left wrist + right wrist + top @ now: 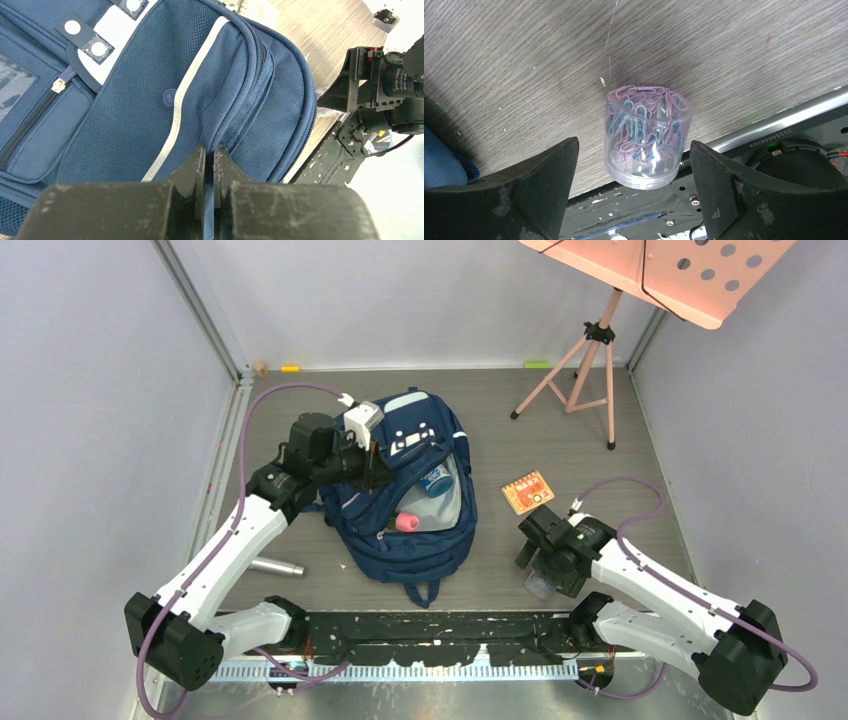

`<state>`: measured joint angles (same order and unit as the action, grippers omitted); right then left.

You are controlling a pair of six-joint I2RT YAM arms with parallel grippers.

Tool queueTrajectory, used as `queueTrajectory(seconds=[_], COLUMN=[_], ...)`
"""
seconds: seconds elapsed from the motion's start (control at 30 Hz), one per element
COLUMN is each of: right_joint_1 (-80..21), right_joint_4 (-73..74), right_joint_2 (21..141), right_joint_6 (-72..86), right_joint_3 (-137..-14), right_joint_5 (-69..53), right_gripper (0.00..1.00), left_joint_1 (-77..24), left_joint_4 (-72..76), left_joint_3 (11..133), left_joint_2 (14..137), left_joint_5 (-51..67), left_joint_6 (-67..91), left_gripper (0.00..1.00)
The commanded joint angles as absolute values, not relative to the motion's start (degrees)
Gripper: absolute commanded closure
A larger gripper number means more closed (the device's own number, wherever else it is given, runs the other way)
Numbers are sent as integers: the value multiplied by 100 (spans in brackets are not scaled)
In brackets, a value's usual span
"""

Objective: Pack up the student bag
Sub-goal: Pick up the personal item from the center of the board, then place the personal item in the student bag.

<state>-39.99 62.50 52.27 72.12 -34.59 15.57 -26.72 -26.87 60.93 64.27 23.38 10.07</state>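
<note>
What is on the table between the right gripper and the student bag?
Nothing. In the top view, the table strip between the right gripper and the student bag is bare.

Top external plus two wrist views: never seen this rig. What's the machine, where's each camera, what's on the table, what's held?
Two white robot arms, bolted at the near edge of the table, each ending in a two-finger gripper. The top view looks down from behind them; each wrist view looks along that arm's own fingers. The left gripper is shut on the rim of the open student bag. The right gripper is open around a clear tub of paper clips, not touching it. Also on the table: an orange notebook, a silver cylinder.
</note>
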Motion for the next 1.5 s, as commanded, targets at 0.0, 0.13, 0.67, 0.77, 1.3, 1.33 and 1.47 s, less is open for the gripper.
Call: queueTrajectory(seconds=[0.0, 0.13, 0.67, 0.77, 1.3, 1.33, 1.47], right_joint_1=[-3979, -3981, -3981, -4012, -5313, -5328, -5480], right_joint_4=[5968, 5755, 5554, 5025, -200, -408, -896], right_joint_2=[5403, 5557, 5033, 4890, 6956, 7068, 7580], right_joint_6=[7237, 7176, 5948, 5477, 4771, 4748, 4748], right_joint_3=[-3413, -3339, -4329, -4757, -5079, -5110, -5217], right_joint_5=[1791, 1837, 2261, 2066, 2094, 2058, 1860], right_gripper=[14, 22, 51, 51, 52, 52, 52], left_joint_1=[-2593, -2593, -2593, -2593, -2593, -2593, -2593], left_joint_4=[-2338, -2347, -2347, -2334, -2233, -2232, -2223], left_joint_3=[6319, 6320, 6319, 6311, 6285, 6288, 6282], left_joint_2=[6346, 6335, 6304, 6313, 6296, 6305, 6321], left_joint_5=[2031, 2010, 1999, 2057, 2310, 2318, 2326], left_joint_6=[967, 958, 931, 955, 993, 994, 993], left_gripper=[100, 100, 100, 100, 100, 100, 100])
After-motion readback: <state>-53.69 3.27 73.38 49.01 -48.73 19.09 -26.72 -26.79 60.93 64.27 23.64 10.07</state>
